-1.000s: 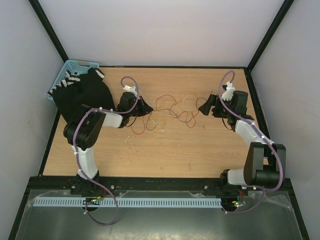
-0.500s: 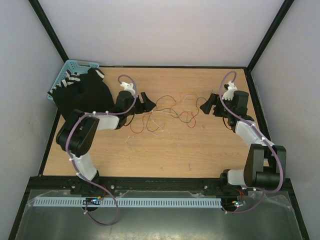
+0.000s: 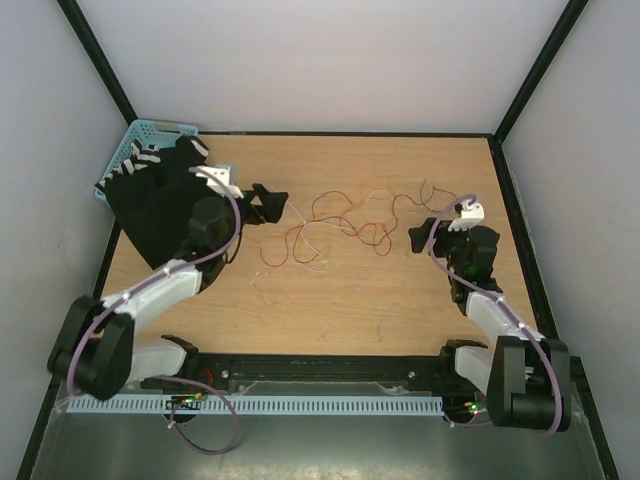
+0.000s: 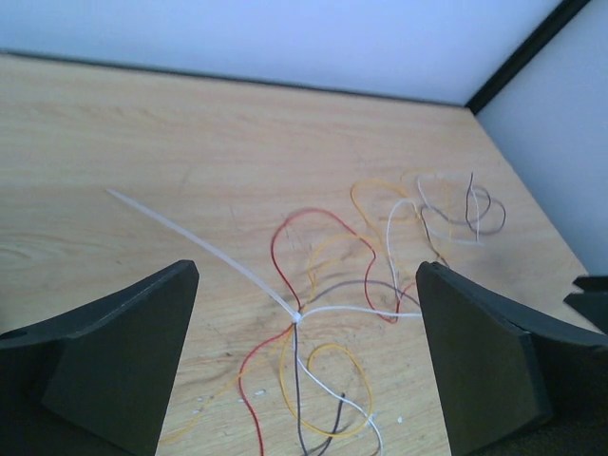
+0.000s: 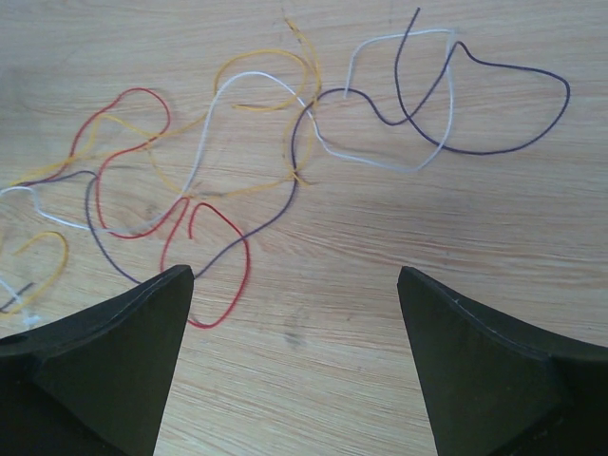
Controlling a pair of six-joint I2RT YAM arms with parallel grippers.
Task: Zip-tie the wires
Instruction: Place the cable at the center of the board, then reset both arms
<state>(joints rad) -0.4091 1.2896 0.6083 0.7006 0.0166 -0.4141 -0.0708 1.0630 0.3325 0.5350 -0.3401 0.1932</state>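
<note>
Evidently the zip tie (image 4: 204, 254) is already on. In the left wrist view its head sits where the red, orange, brown and white strands of the wires (image 3: 340, 228) converge. Its long white tail lies across the wooden table (image 3: 330, 310), running up and left away from the bundle. The wires lie loose mid-table between the two arms; past the cinch point the loops fan out uncollected toward the right. Left gripper (image 3: 266, 203): fingers (image 4: 123, 361) spread wide, nothing between them, near the left end of the tangle but apart from it. Right gripper (image 3: 418, 238): fingers (image 5: 484, 370) likewise parted and empty, near the right-hand loops. Judgement: tying essentially done, and what remains is tightness; whether the loop is fully snug cannot be told from here. If another pull is wanted, one gripper should pin the strands just beside the head. The other should take the tail close to the head, not at its tip, and draw along the tail's own line, low over the table, so the bundle neither lifts nor slides. Risk: thin strands slipping past the pads, so close on several together. Blue basket (image 3: 150, 130) and black cloth (image 3: 160, 195) sit far left, not involved.
</note>
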